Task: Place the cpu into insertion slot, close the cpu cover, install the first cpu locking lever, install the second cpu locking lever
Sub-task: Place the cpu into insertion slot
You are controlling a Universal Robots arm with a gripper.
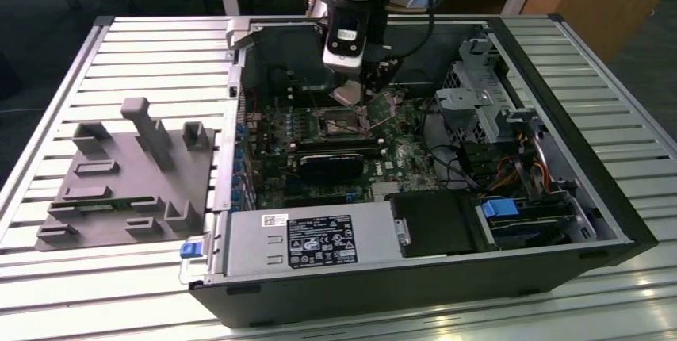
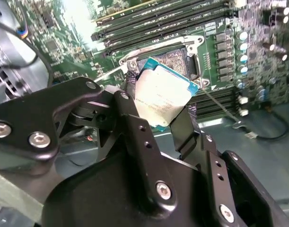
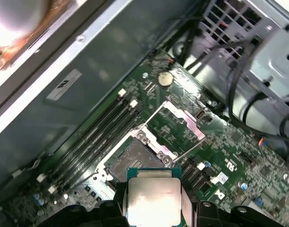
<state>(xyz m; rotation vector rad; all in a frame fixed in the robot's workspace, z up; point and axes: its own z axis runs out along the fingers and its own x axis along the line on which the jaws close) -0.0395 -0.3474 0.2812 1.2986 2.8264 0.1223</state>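
My gripper (image 1: 353,90) hangs inside the open computer case, shut on the cpu (image 1: 348,93), a small square chip with a silvery-tan top. In both wrist views the cpu (image 3: 153,198) (image 2: 163,97) sits between two black fingers (image 3: 117,205), tilted and held above the board. The insertion slot (image 3: 131,163) (image 2: 176,60) (image 1: 341,125) lies bare just beyond the chip, dark in the middle with a grey rim. Swung back beside the slot is the cpu cover (image 3: 188,122). A thin wire locking lever (image 2: 220,106) stands loose next to the socket.
Long black memory slots (image 3: 94,139) run alongside the socket. A black heatsink block (image 1: 330,165), a power supply (image 1: 301,242) and a drive cage with cables (image 1: 487,107) crowd the case. A grey fixture (image 1: 127,170) sits on the slatted table at the exterior view's left.
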